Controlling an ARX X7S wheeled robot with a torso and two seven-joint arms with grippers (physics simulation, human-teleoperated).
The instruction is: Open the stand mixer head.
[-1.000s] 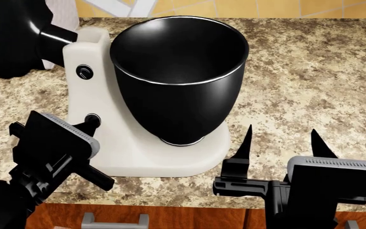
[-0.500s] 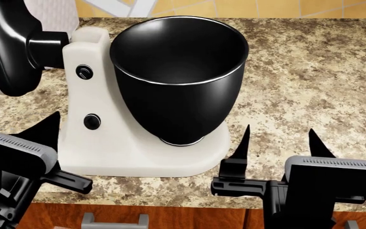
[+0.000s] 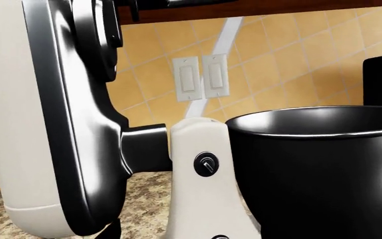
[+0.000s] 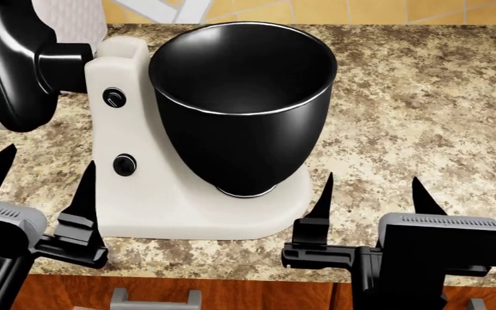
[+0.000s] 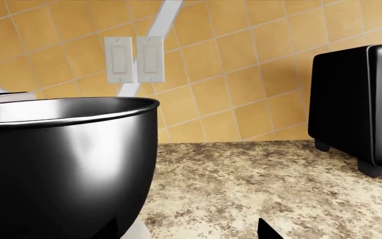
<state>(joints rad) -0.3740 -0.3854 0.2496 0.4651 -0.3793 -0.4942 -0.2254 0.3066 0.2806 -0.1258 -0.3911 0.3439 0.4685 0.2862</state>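
Observation:
The stand mixer head (image 4: 7,61) is tilted up and back at the far left, with its glossy black underside band facing the bowl. In the left wrist view the head (image 3: 18,124) stands nearly upright, joined by a black hinge to the cream base column (image 3: 198,164). The black mixing bowl (image 4: 243,97) sits on the cream base (image 4: 188,210). My left gripper (image 4: 43,171) is open and empty in front of the base's left side, touching nothing. My right gripper (image 4: 373,190) is open and empty to the right of the base. Both of its fingertips (image 5: 267,230) show in the right wrist view.
The speckled stone counter (image 4: 420,97) stretches to the right of the mixer. A black toaster oven (image 5: 357,104) stands far right against the tiled wall, which carries two light switches (image 5: 135,59). The column has two black knobs (image 4: 114,97). A drawer handle (image 4: 155,298) sits below the counter edge.
My left gripper has drawn back from the column's lower knob toward the counter's front edge, and both its fingers now show spread. The mixer head swung further back early on. The right gripper barely moved.

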